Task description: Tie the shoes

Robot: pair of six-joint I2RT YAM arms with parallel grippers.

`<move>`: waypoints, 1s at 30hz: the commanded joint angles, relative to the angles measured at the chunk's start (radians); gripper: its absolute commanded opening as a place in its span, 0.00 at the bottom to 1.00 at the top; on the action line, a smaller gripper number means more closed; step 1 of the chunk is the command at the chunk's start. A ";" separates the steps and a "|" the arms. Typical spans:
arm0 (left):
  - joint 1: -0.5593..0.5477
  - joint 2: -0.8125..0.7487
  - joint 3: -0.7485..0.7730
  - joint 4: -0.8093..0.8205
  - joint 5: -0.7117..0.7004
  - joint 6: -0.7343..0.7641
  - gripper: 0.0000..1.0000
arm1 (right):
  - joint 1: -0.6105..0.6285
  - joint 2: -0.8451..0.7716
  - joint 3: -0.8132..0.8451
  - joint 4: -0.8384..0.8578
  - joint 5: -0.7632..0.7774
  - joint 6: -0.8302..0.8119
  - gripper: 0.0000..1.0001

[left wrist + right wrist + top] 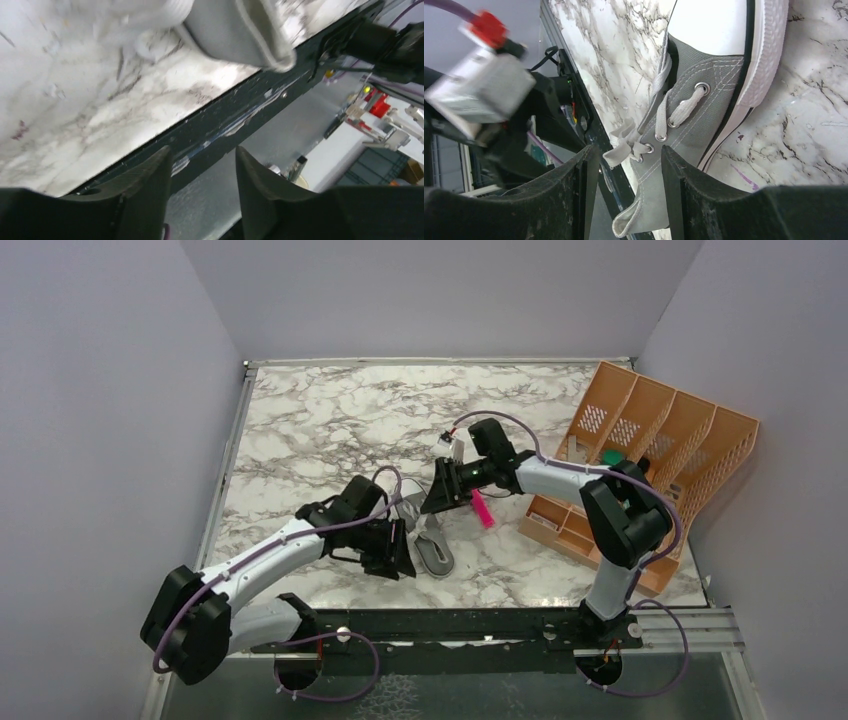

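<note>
Shoe (pixel 435 555) lies mid-table (pixel 330 420), between both grippers. From the top it is partly hidden. The right wrist view best shows the white laces (pixel 664 112), with a loose end by the open right gripper (pixel 629 150). Left gripper (pixel 204 152) is open too, holding nothing. Its view shows just a blurry grey bit of shoe.

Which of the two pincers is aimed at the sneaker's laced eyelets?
The right pincer: its open fingers frame the grey sneaker's white laces and eyelets. The left pincer frames the marble table's dark edge rail instead.
</note>
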 commanded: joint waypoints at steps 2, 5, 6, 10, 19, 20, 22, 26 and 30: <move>0.091 -0.039 0.066 0.028 -0.120 -0.036 0.53 | 0.011 0.025 0.035 -0.015 -0.045 -0.026 0.54; 0.170 -0.083 -0.010 0.170 -0.094 -0.078 0.54 | 0.022 0.034 0.043 -0.024 -0.056 -0.041 0.54; 0.199 -0.095 -0.047 0.239 -0.066 -0.096 0.54 | 0.024 0.036 0.042 -0.020 -0.061 -0.042 0.54; 0.264 -0.097 -0.177 0.505 0.046 -0.183 0.56 | 0.031 0.046 0.047 -0.028 -0.078 -0.052 0.51; 0.274 0.062 -0.243 0.675 0.097 -0.154 0.55 | 0.032 0.047 0.027 0.012 -0.080 -0.025 0.38; 0.274 0.074 -0.251 0.698 0.100 -0.156 0.55 | 0.032 0.049 0.028 0.015 -0.083 -0.023 0.36; 0.274 0.093 -0.263 0.732 0.103 -0.158 0.53 | 0.033 0.048 0.029 0.015 -0.086 -0.021 0.33; 0.274 0.113 -0.274 0.784 0.116 -0.158 0.45 | 0.032 0.051 0.031 0.015 -0.092 -0.020 0.28; 0.274 0.114 -0.292 0.830 0.122 -0.168 0.39 | 0.032 0.051 0.031 0.021 -0.097 -0.014 0.25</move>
